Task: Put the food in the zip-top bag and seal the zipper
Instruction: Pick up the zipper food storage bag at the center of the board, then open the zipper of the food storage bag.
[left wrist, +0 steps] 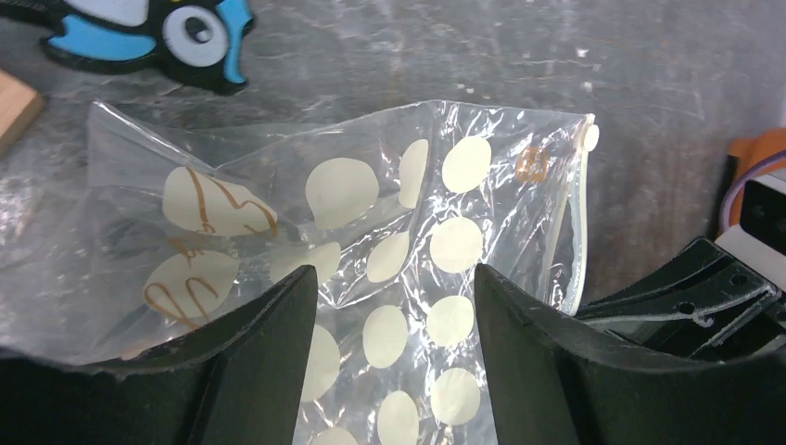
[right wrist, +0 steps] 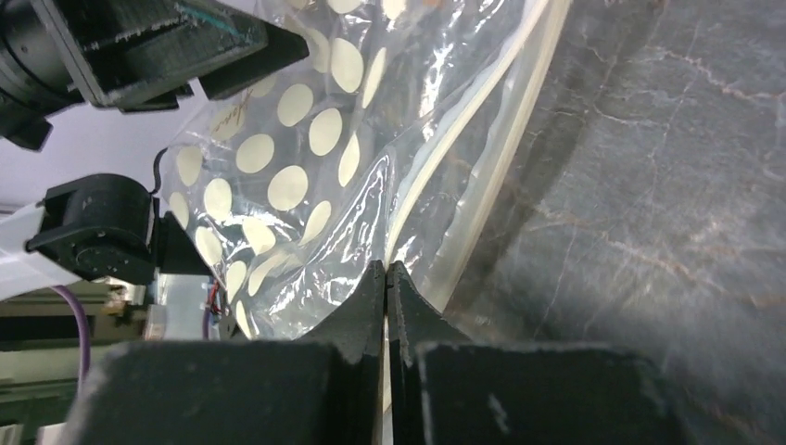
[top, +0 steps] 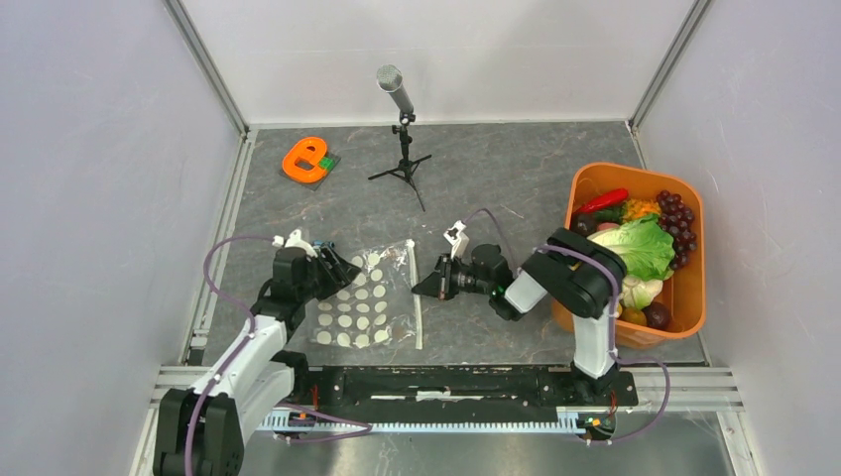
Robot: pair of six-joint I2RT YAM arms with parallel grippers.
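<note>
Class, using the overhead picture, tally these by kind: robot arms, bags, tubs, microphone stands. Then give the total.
Robot arms: 2 (left arm, right arm)
Zip-top bag: 1
Orange tub: 1
Microphone stand: 1
Total: 5

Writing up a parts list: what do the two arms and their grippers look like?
The left arm and right arm have white links, black joints and a thin purple cable each. The left gripper and right gripper are matte black, with thick jaws.
</note>
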